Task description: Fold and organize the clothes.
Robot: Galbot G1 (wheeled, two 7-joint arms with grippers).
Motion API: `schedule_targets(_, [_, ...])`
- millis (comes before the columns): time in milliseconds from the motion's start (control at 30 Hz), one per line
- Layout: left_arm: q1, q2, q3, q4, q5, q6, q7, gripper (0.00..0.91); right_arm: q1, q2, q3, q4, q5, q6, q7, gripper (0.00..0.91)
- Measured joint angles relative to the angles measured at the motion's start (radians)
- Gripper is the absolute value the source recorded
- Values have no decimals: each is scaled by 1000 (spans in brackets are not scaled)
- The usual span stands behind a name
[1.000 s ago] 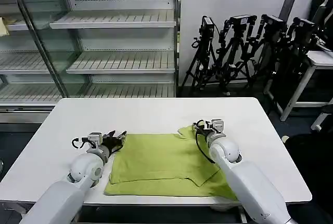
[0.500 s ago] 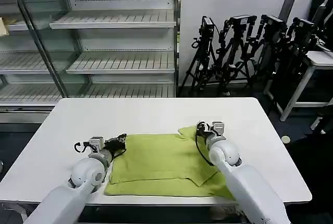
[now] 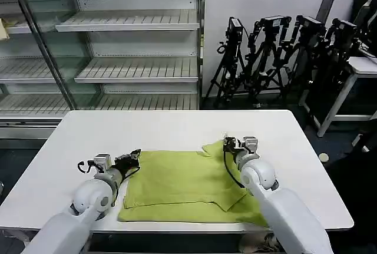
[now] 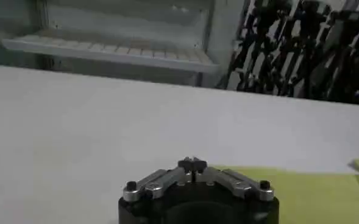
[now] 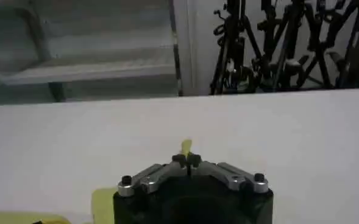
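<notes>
Shirt: the lime shirt lies flat in the lower centre of the head view, its long axis running left to right across the near half of the bench.
Left gripper: the left gripper sits at the shirt's upper-left corner, its fingers pressed together in the left wrist view, cloth just to one side of them.
Right gripper: the right gripper is at the upper-right corner by the collar, fingers closed, a sliver of green at their tips; whether they pinch it I cannot tell.
Nearer arm: each is at its own corner.
Surface: smooth white top.
Room: shelving upper left, tripods upper right.
</notes>
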Motion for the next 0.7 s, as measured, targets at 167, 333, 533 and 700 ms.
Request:
schedule_targets(167, [30,15,-30,-47,-1,-5,2,40,-36,-25,31,70,-13,1,-9,0])
schedule_targets(333, [71,29,-61,-103,3,-8,6,40,-94,-59,72,153,-23,6,-22,0])
schedule_targets(533, [128,51,-98,-173,13,-11,17,40,-188,-106,121,251,-41,13,-38,0])
schedule_targets(700, [188,70,-128,-229,48,-11,38,40,-283,-142,170,329,-50,13,-55,0])
